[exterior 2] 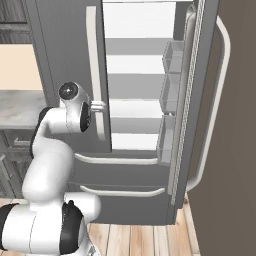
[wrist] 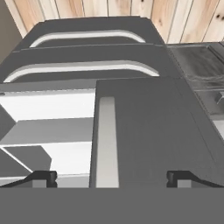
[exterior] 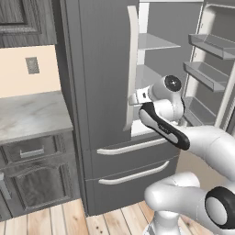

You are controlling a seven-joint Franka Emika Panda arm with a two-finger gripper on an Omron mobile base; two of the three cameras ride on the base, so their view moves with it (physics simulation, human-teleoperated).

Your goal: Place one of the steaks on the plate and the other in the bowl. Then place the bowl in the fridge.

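Observation:
The fridge [exterior: 101, 69] stands straight ahead, its left door shut and its right door [exterior 2: 200, 100] swung wide open, showing white shelves [exterior 2: 135, 107]. My gripper [wrist: 111, 177] is open at the inner edge of the left door, level with the lower part of its long pale handle [exterior: 132, 69]. In the hand view that handle [wrist: 107, 140] runs between the two widely spread fingertips [wrist: 43, 177], and nothing is gripped. In the base views the gripper [exterior: 135, 97] [exterior 2: 97, 106] points at the handle. The steaks, the plate and the bowl are out of view.
A pale stone counter [exterior: 32, 112] over grey drawers [exterior: 32, 151] adjoins the fridge on the left, under a dark upper cabinet [exterior: 23, 23]. Two fridge drawers [exterior: 133, 174] with curved handles sit below the doors. The open door's bins [exterior: 209, 73] jut out at the right. Wooden floor [exterior: 69, 215] lies below.

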